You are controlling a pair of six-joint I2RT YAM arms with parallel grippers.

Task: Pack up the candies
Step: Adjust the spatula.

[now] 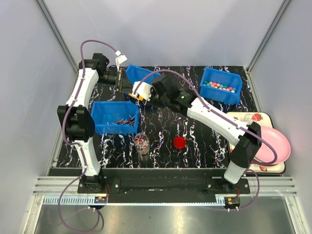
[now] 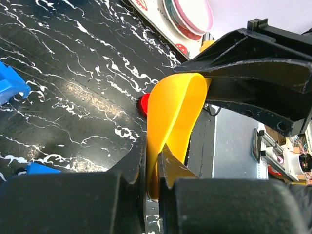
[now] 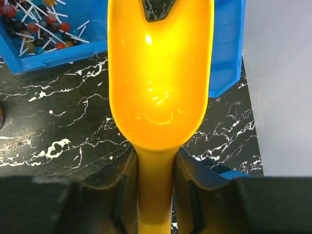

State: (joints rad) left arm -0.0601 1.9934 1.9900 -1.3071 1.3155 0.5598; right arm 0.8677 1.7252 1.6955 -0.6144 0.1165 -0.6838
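We see both grippers at the yellow scoop (image 3: pixel 161 73) (its bowl is empty): the right gripper (image 3: pixel 155 163) open around the handle, the left gripper (image 2: pixel 152 153) clamped on the bowl's edge. If one arm pulls before the other releases, we fear the scoop may twist free. The candies (image 1: pixel 220 87) lie in a blue bin (image 1: pixel 219 99) behind and right of the red lid (image 1: pixel 179 142).

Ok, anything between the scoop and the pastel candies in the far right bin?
Nothing visible on the table lies between scoop and candies, but the left fingers clamp the scoop's tip while the right fingers are open around its handle.
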